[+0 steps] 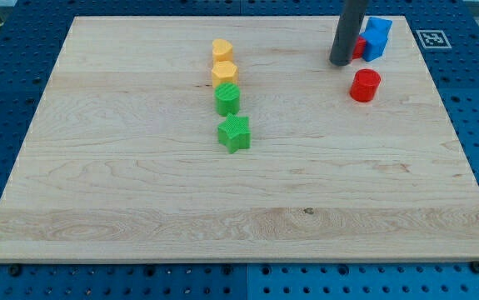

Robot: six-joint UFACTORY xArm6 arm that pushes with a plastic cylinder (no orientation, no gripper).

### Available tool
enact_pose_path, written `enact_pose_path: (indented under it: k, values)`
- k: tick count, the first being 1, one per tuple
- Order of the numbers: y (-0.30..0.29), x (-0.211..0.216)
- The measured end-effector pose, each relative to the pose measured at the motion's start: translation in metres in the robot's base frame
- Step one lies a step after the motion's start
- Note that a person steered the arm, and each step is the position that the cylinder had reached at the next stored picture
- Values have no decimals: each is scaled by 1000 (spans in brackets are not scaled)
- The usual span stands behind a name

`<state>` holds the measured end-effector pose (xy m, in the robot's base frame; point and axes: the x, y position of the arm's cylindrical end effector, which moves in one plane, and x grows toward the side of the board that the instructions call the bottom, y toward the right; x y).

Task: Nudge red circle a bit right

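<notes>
Rod only on this arm, no jaws or fingers to open or close, so there is nothing to report on grip. It's holding nothing.

My tip (pixel 340 62) sits at the far right of the board (pixel 139 208). The red circle (pixel 365 86) is just near and slightly right of it, close but apart; I see a sliver of bare wood between them.

That's the relation that matters: the tip is on the circle's far-left side, not squarely left. A push right needs the tip level with the circle on its left flank. From where it stands, driving straight at the circle would likely send it near-right on a diagonal rather than cleanly right. My read: the tip should come nearer first, staying left of the circle, then sweep right a short way.

Clutter right behind the rod: a second red block (pixel 359 47), mostly hidden by the rod so I can't tell its shape, touching a blue block (pixel 377 37) cluster on its right. Both are far of the circle and out of a rightward path.

Room to the circle's right is clear up to the board's edge, so keep the nudge short.

Mid-board column, well apart: yellow block (pixel 222 48), yellow block below it (pixel 224 73), green block (pixel 228 98), green star (pixel 234 132). Not involved.
</notes>
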<state>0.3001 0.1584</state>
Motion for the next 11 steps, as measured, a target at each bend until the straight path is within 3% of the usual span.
enact_pose_path:
  k: [3, 4, 6, 8, 9, 11]
  values:
    - [-6, -51]
    - [-41, -52]
    - [-66, 7]
    - [-26, 93]
    - [12, 96]
    - [16, 96]
